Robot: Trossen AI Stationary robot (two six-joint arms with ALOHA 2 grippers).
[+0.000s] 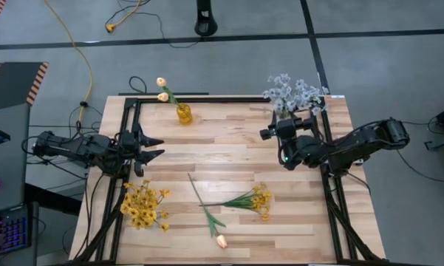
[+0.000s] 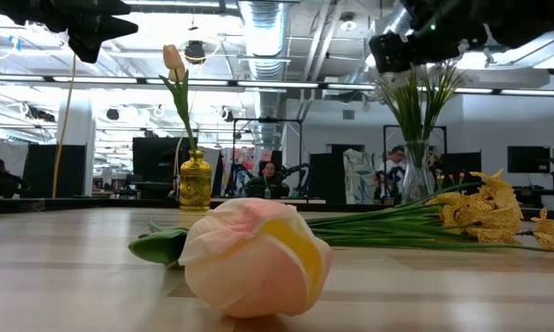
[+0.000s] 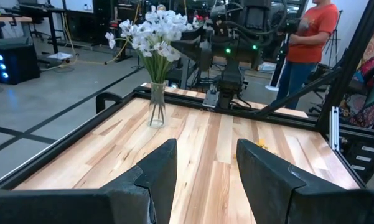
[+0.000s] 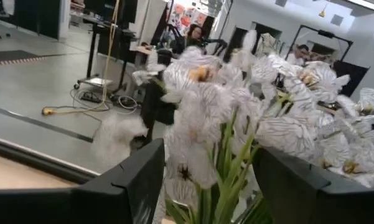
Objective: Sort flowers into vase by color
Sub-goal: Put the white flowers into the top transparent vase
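White spray (image 1: 294, 92): stands in a clear vase (image 3: 156, 106) at the far right corner of the table (image 1: 229, 159); one colour already gathered there, stems down so the blooms stay up.
Peach buds (image 1: 162, 89): two upright in the yellow vase (image 1: 184, 114) at the far left; its narrow neck keeps them standing.
Loose tulip (image 2: 256, 255): lies on its side near the front edge, bud toward the low camera, stem pointing back across the boards. Judged still to be sorted, likely to the yellow vase.
Loose yellow sprig (image 1: 253, 199): flat on the table just right of the tulip, stems fanned left.
Yellow bunch (image 1: 142, 205): front left, by the black frame rail; whether it sits in a vase cannot be told.
Right gripper (image 1: 282, 127): hangs just before the white spray, fingers parted, holding nothing; blooms fill the gap in its wrist view, so it seems to be at that vase.
Left gripper (image 1: 152, 148): waits at the left edge, fingers partly open, empty, facing across the table.
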